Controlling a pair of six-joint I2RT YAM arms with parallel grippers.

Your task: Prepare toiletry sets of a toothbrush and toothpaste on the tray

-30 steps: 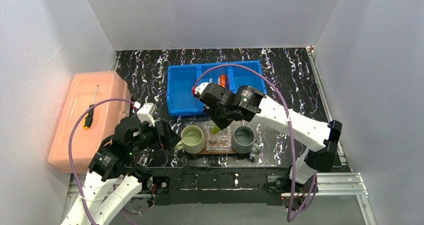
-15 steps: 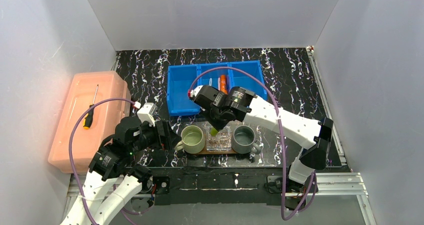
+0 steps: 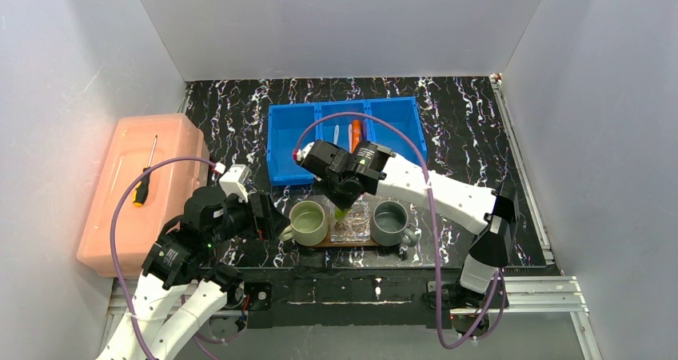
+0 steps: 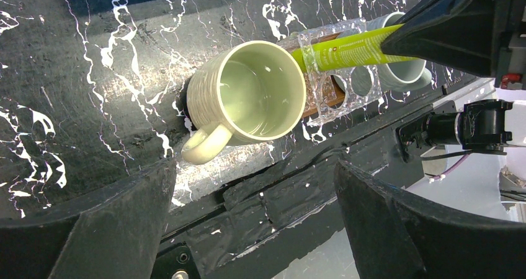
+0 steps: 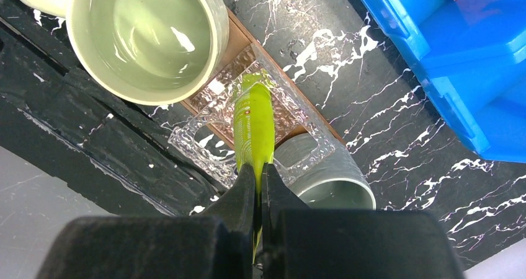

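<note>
1. Pink translucent plastic lidded box (image 3: 140, 188): well left of the tray, with a black-and-orange-handled screwdriver (image 3: 144, 176) lying on its lid.
2. Blue three-compartment plastic bin (image 3: 289, 144): just behind the tray.
3. Flat dark-brown wooden tray (image 5: 237, 32): the landmark, at the near table edge.
4. Left gripper (image 4: 255, 167): left of the tray, jaws spread wide, nothing between them.
5. Right gripper (image 5: 259, 170): above the tray's middle, pinched tight on the lime-green tube.
6. Pale green ribbed mug (image 3: 309, 222): tray's left end. Grey mug (image 3: 390, 222): right end.
7. Small clear plastic holder (image 5: 198, 136): on the tray between the mugs.
8. Lime-green squeeze tube (image 5: 253, 127): tilted, its lower end at the holder's top; whether it is seated in a hole, cannot tell.
9. Orange squeeze tube (image 3: 356, 130) and thin pale toothbrush (image 3: 336, 134): behind the tray, in the bin's middle compartment.
</note>
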